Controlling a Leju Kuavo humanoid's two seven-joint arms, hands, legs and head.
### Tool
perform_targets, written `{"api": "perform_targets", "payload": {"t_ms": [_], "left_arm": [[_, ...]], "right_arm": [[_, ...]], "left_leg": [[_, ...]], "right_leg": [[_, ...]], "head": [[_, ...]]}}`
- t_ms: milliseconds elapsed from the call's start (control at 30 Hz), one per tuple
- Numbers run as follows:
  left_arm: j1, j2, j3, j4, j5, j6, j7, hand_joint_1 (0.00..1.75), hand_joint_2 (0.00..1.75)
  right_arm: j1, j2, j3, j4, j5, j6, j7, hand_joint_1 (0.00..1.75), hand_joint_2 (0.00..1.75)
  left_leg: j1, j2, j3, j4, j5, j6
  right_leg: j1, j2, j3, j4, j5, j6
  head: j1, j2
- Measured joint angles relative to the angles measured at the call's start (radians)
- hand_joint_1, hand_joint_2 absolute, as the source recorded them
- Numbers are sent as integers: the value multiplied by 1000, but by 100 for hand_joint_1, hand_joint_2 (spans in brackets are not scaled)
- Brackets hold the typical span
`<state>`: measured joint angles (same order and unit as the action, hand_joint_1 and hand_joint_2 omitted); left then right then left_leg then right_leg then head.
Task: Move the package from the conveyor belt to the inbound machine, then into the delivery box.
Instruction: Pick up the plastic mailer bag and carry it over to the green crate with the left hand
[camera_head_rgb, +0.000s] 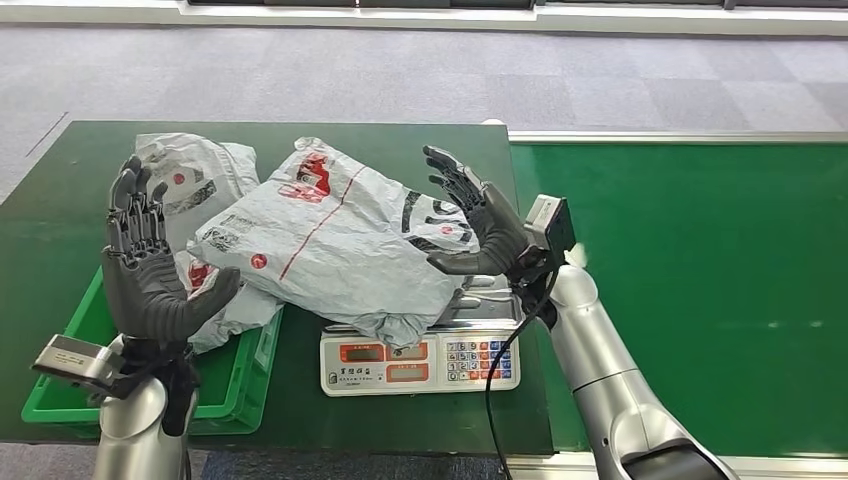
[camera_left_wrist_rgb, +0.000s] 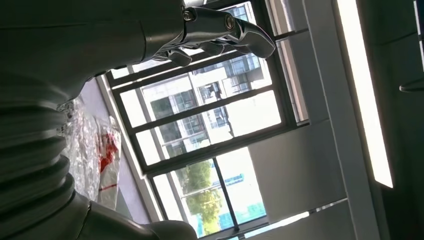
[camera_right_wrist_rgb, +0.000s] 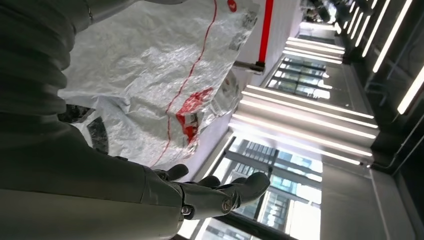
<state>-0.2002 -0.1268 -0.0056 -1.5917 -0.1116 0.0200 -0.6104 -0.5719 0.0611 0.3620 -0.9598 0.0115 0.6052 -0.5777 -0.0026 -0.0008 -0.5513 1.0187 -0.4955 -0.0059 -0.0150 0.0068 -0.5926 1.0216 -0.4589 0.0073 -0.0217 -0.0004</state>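
- Package (camera_head_rgb: 340, 240): grey plastic mailer with red print and a thin red line, lying crumpled across the top of the inbound machine (camera_head_rgb: 420, 362), its left part hanging past the machine toward the delivery box (camera_head_rgb: 245, 385). Seen close up in the right wrist view as wrinkled grey film (camera_right_wrist_rgb: 165, 75).
- Left hand (camera_head_rgb: 150, 265): raised upright over the front-left part of the desk (camera_head_rgb: 60, 180), palm turned toward the package, fingers (camera_head_rgb: 135, 205) straight and spread, nothing in its grasp. Thumb tip close to the left fringe of the bags; contact cannot be told.
- Delivery box: green crate at the front-left corner of the desk, just beside the machine, largely hidden behind the left arm.
- Second bag (camera_head_rgb: 195, 180): another grey mailer with red marks, lying behind and left of the package, reaching down into the crate; visible beside the left palm in the left wrist view (camera_left_wrist_rgb: 95, 160).
- Inbound machine: white weighing scale with three red displays and a keypad, at the front edge of the desk, near its right end.
- Right hand (camera_head_rgb: 480, 220): held up at the right side of the package, palm facing it, fingers (camera_head_rgb: 450, 170) extended and parted, holding nothing; whether the palm touches the film cannot be told.
- Conveyor belt (camera_head_rgb: 700, 280): green surface to the right of the desk.
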Motion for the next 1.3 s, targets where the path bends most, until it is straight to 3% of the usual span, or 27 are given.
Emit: {"api": "perform_targets", "payload": {"t_ms": [233,367,433,500,567,633,667,700,733,833,867,1067,1300], "left_arm": [[-84,12,-61,-9,-88,99,105,0,175],[-170,30,-124,54,-181,51,278,0,175],[-226,34,-158,134,-265,26,359,0,175],[-330,29,-204,288,-420,-30,478,0,175],[-447,12,-266,524,-597,-71,602,0,175],[-529,-19,-314,741,-704,-61,659,0,175],[-563,-36,-332,826,-732,-53,672,0,175],[-592,-50,-349,894,-752,-51,687,4,175],[-616,-63,-364,951,-766,-53,700,36,175],[-662,-95,-397,1077,-791,-81,728,162,175],[-673,-103,-405,1107,-796,-95,733,175,175],[-713,-130,-441,1221,-821,-193,748,175,175],[-733,-144,-448,1261,-813,-201,743,175,175]], "right_arm": [[77,-38,-14,1,27,-124,-1,0,175],[115,-46,-32,0,27,-182,-18,0,175],[149,-44,-48,-22,67,-288,-54,0,175],[234,-35,-76,-150,171,-528,-97,0,175],[338,-15,-104,-374,288,-933,-123,0,175],[418,1,-123,-571,350,-1305,-128,0,175],[449,4,-131,-647,364,-1402,-126,0,175],[472,8,-137,-707,372,-1435,-125,0,175],[487,11,-142,-754,376,-1427,-124,0,175],[516,19,-156,-846,378,-1339,-124,0,175],[522,21,-160,-867,380,-1322,-123,0,175],[538,32,-188,-958,385,-1306,-123,0,175],[543,38,-212,-998,385,-1305,-123,0,175]], "left_leg": [[0,-1,0,0,0,0],[0,-1,0,0,0,0],[0,-2,0,1,0,0],[0,-8,-2,2,2,2],[-1,-14,-4,1,4,3],[-1,-12,-6,1,4,2],[-2,-9,-6,1,3,2],[-2,-5,-6,0,2,2],[-2,-1,-5,0,1,3],[-3,3,-4,0,-1,5],[-3,3,-4,0,-1,5],[-3,2,-3,0,0,5],[-3,2,-1,0,0,5]], "right_leg": [[0,0,0,0,0,0],[0,-1,0,0,0,0],[0,-1,-1,-1,1,0],[0,-8,0,-1,0,1],[0,-14,0,-1,0,1],[-2,-11,-2,-1,0,1],[-2,-8,-2,-1,1,1],[-2,-5,-3,-1,1,1],[-3,-1,-3,-1,1,1],[-3,2,-3,-1,1,1],[-3,2,-3,-1,1,1],[-3,1,-2,-1,1,1],[-3,1,-1,-1,1,1]], "head": [[0,0],[0,0],[0,0],[0,0],[0,0],[0,0],[0,0],[0,0],[0,0],[0,0],[0,0],[0,0],[0,0]]}}
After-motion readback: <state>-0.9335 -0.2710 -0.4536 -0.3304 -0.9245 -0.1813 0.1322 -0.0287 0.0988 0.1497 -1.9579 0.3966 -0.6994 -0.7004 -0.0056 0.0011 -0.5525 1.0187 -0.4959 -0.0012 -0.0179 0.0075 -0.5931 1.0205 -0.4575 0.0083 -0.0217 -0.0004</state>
